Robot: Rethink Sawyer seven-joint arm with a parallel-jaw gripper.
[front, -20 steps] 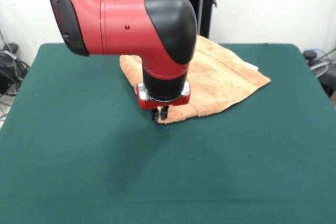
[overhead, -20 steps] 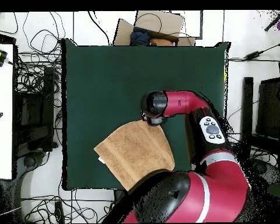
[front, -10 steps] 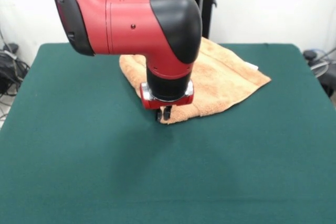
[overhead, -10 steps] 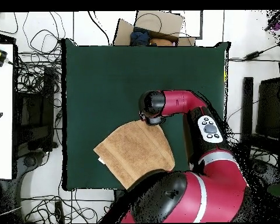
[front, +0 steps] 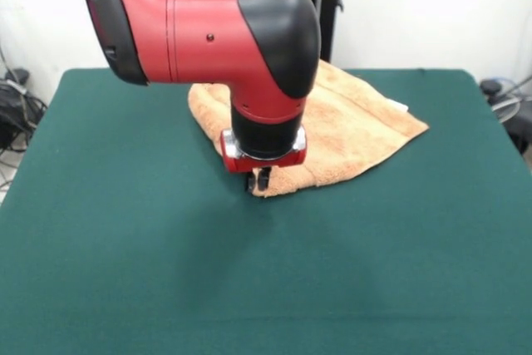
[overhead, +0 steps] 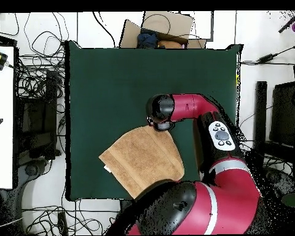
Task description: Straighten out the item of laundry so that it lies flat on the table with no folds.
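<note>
Hand [front: 258, 180] first: it sits low at the front corner of the towel [front: 349, 126], its tips down at the cloth edge, but whether it is clenched on that corner or released I cannot tell. Largest to smallest: the green counter [front: 125, 272] lies mostly bare; the towel rests toward its far side, partly under the arm [front: 216, 35], apparently doubled over with a layered edge, so flattening seems barely begun; a small white tag [front: 400, 106] shows at one edge

orange-tan towel [front: 349, 135], dark green table [front: 249, 272]
</note>
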